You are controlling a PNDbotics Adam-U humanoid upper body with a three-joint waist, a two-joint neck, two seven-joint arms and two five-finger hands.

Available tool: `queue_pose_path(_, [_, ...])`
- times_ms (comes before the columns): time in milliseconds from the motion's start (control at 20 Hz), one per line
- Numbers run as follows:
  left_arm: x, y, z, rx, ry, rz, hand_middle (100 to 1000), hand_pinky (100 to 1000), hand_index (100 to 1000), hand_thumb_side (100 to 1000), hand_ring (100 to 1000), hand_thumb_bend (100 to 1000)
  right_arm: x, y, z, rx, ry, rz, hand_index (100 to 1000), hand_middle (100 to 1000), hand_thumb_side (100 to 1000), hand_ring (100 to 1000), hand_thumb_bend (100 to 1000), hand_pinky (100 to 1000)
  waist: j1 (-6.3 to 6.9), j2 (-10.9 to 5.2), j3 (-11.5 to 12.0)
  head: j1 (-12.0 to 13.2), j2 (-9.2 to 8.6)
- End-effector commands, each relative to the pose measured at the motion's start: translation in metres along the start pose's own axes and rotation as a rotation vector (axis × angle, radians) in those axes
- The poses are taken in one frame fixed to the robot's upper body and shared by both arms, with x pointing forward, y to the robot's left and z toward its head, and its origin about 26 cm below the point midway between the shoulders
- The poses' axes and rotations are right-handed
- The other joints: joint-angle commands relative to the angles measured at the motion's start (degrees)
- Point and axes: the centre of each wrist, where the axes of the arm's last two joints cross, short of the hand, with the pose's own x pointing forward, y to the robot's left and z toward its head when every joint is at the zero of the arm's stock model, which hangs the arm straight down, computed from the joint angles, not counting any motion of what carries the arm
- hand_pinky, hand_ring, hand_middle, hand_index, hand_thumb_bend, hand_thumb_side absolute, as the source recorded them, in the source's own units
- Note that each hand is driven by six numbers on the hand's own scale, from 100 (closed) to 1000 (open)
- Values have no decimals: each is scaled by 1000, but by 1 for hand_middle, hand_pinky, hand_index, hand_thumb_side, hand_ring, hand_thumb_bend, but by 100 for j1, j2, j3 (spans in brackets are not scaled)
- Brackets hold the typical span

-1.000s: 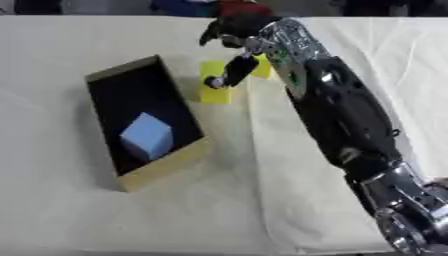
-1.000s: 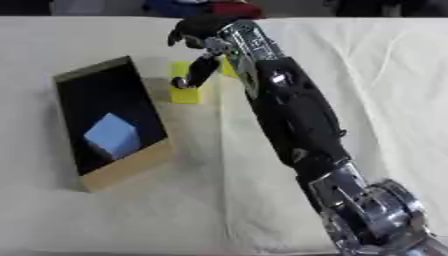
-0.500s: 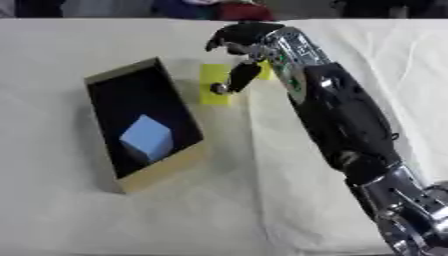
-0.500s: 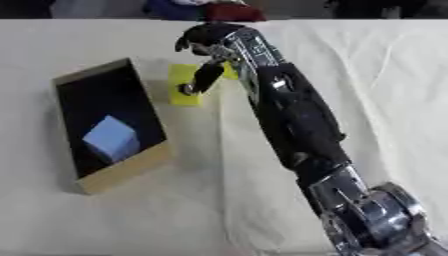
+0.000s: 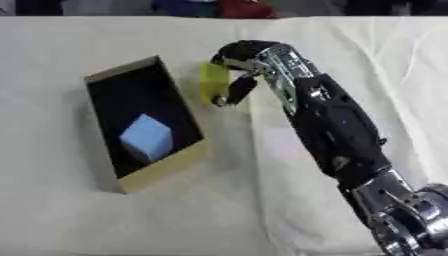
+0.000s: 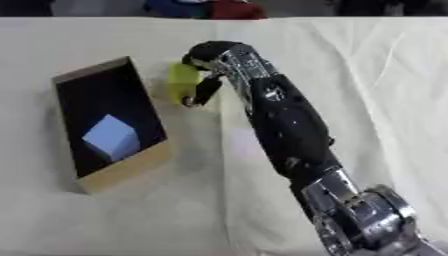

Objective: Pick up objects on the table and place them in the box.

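Beside the cardboard box [image 5: 166,167], just off its right wall near the far end, stands a yellow block [image 5: 213,82] on the cloth-covered worktop [image 5: 105,220]. Only the block's near and upper faces show; its right side is covered by the robot's right hand [image 5: 238,70], so its full shape cannot be made out. The hand comes in over the block from the right, bent down at the wrist. Its dark fingers [image 6: 206,90] curl round the block's far-right side. The thumb shows at the block's near side, but whether the block is pinched from both sides cannot be told; the visible fingers are bent and lie on the block.

The box is open-topped with a dark interior, lying askew with its long side running away from the camera. A light blue cube [image 5: 146,138] sits inside it toward the near end; whether it lies flat or is tilted on a corner or edge is hard to tell against the black floor.

The right arm [image 5: 337,135] runs from the block toward the lower right corner, where its silver joint is cut off by the edge. The left hand appears in neither view.
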Motion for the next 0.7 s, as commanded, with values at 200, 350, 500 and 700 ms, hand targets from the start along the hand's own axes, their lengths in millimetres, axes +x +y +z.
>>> queue_pose_path(200, [6,3,-5,-6,-29,-10,785,603,804,679,652,100,4,-9,0,-59,-19,-15,775,651,576,928,273,841,39,-73,21,-15,-49])
queue_pose_path(350, [6,3,-6,-8,-30,-9,785,604,804,679,653,100,4,-18,4,-136,-2,-19,736,603,550,905,203,824,38,-85,20,-11,-51])
queue_pose_path(500, [6,3,-6,-8,-32,-9,785,604,804,678,653,100,3,-29,9,-206,5,-13,742,609,547,905,179,826,41,-96,25,-8,-51])
queue_pose_path(700, [6,3,-6,-9,-33,-9,785,604,804,677,653,100,2,-48,20,-277,-2,7,740,603,536,893,128,821,33,-107,25,-5,-50])
